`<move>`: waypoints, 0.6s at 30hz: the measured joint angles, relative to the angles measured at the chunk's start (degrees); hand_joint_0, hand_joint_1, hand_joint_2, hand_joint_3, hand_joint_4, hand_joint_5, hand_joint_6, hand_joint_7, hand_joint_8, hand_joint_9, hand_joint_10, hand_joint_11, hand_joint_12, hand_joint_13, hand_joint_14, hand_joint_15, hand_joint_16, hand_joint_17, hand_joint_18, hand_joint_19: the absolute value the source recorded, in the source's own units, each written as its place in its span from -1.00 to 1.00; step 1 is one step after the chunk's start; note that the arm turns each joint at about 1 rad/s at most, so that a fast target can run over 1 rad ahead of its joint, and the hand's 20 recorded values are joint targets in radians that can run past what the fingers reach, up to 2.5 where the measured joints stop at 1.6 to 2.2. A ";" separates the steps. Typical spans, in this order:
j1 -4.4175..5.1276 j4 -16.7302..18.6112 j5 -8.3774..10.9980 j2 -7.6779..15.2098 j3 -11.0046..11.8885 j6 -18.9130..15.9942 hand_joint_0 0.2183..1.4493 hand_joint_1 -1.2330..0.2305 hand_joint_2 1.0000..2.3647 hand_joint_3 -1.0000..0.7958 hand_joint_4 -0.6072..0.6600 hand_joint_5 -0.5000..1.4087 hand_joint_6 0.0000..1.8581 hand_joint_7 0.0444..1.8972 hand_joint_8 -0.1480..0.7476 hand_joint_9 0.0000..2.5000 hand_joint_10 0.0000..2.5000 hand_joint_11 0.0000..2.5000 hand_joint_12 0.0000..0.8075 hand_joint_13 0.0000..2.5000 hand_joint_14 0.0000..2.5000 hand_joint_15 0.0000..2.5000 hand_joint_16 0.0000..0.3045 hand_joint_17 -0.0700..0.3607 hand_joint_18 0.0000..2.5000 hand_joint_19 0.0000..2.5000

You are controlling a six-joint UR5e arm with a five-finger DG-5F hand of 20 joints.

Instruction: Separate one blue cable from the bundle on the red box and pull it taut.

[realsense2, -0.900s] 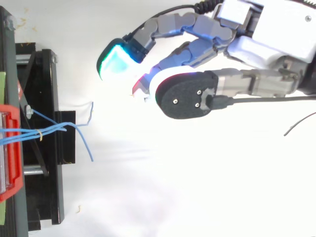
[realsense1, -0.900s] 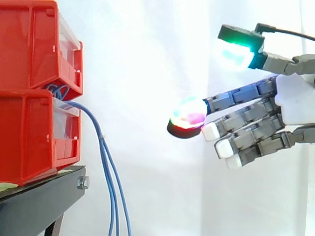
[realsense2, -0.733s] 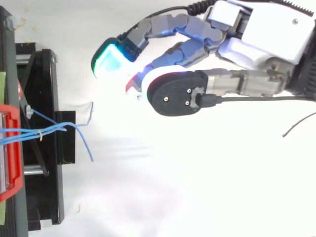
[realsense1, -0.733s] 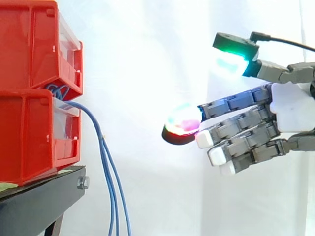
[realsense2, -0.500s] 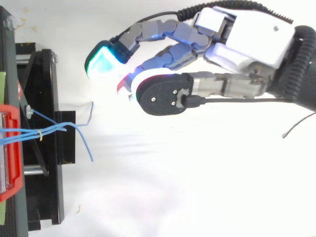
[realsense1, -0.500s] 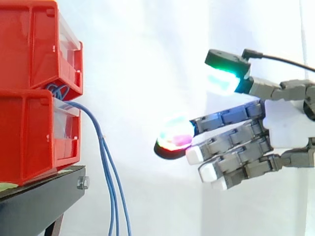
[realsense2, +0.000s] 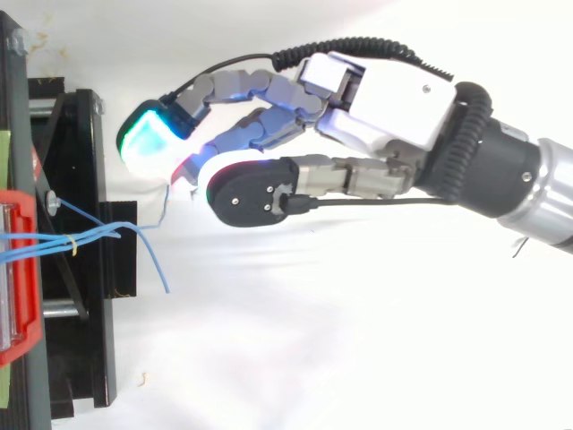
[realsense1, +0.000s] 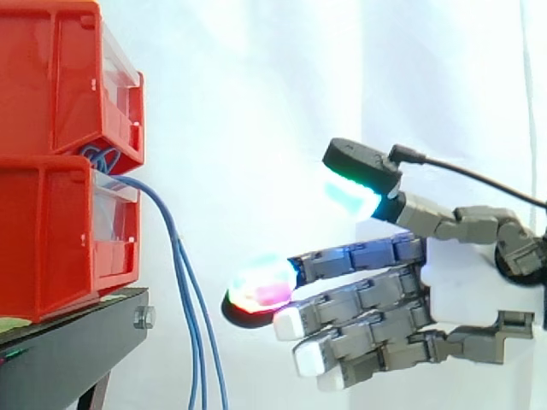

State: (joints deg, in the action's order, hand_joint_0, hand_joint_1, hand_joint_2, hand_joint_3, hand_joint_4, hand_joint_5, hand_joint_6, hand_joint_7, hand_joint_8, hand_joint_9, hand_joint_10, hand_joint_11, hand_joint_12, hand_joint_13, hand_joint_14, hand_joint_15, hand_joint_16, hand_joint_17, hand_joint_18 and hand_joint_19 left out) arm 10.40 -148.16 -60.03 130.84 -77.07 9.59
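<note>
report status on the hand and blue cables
Hand open, holding nothing, fingertips just short of the blue cables. Cables hang slack from the lower red bin, none taut. Nothing between hand and cables.

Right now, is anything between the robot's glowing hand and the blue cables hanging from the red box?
No. In the side view the gap between the hand and the thin blue cables is bare, only white curtain behind.

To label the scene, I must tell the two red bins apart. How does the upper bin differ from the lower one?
The upper bin rests on the lower bin, while the lower bin stands on the black stand. The blue cables hang out of the lower bin's front; none leaves the upper bin. Both are red with a clear front panel.
</note>
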 measured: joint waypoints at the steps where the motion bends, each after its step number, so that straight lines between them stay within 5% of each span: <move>1: -0.03 0.70 -0.04 0.68 0.35 -0.01 -0.52 0.05 -1.00 -0.43 0.23 -0.66 -0.46 -0.24 -0.20 -0.36 -0.99 -0.75 -0.18 -0.35 -0.98 -0.64 -0.60 -0.04 -0.68 -0.48; 10: -0.53 2.11 -0.82 5.75 5.57 -0.91 -0.52 0.04 -1.00 -0.43 0.24 -0.66 -0.46 -0.24 -0.20 -0.37 -0.99 -0.75 -0.18 -0.37 -0.99 -0.65 -0.60 -0.04 -0.69 -0.47; 18: -0.61 2.88 -1.11 7.28 7.97 0.19 -0.52 0.04 -1.00 -0.43 0.24 -0.65 -0.46 -0.24 -0.20 -0.36 -0.99 -0.76 -0.18 -0.37 -0.98 -0.65 -0.60 -0.04 -0.69 -0.47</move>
State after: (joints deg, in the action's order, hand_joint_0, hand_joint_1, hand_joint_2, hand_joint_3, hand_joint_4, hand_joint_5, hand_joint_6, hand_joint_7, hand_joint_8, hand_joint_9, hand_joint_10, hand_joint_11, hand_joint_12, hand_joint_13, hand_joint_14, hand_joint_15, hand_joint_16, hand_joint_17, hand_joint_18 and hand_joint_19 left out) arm 9.79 -145.28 -61.14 138.12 -69.09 9.79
